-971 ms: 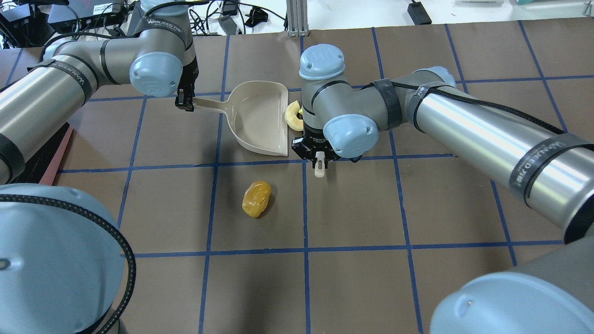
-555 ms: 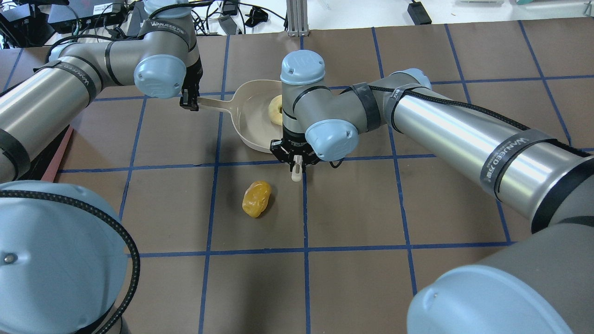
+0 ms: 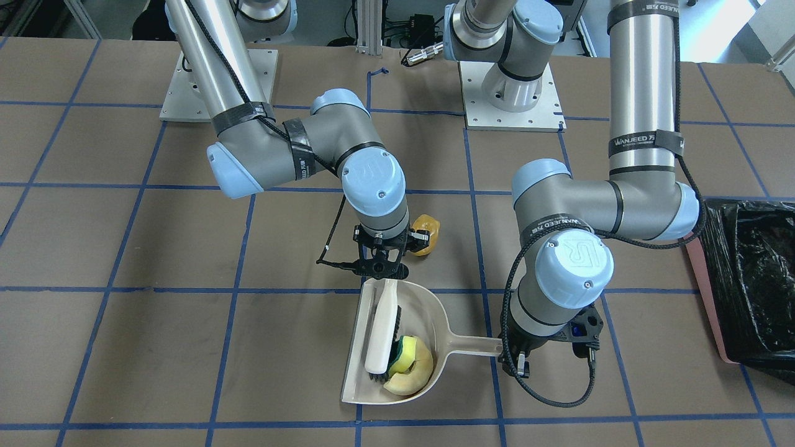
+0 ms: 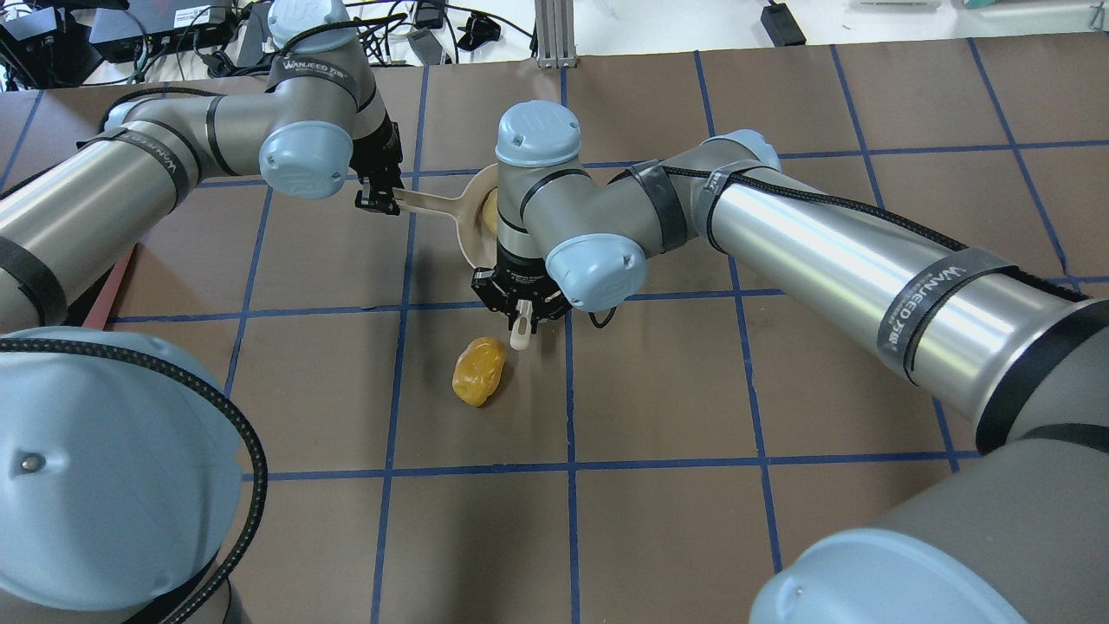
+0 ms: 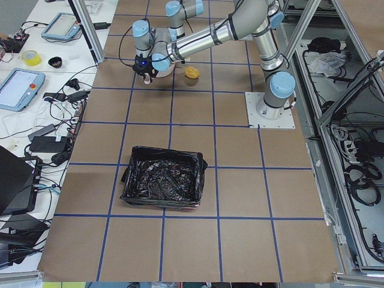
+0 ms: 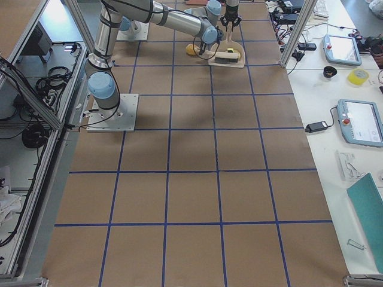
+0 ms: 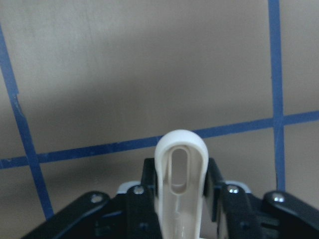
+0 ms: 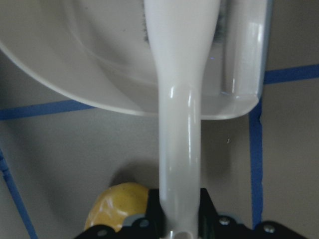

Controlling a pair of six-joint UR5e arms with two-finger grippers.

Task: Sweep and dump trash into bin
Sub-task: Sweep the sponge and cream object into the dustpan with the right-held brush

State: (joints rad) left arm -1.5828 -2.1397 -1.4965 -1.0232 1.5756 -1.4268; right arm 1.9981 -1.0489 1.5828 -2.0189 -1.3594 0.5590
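Jaws: right gripper [image 4: 519,314] pinches brush [image 3: 383,323], left gripper [image 4: 381,198] dustpan [image 3: 436,310] handle | next, likely: orange lump [image 4: 479,371] | best keep pan lip flat

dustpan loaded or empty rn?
Loaded, partly. The sponge and crescent slice lie inside the dustpan next to the brush; the orange lump is outside on the table.
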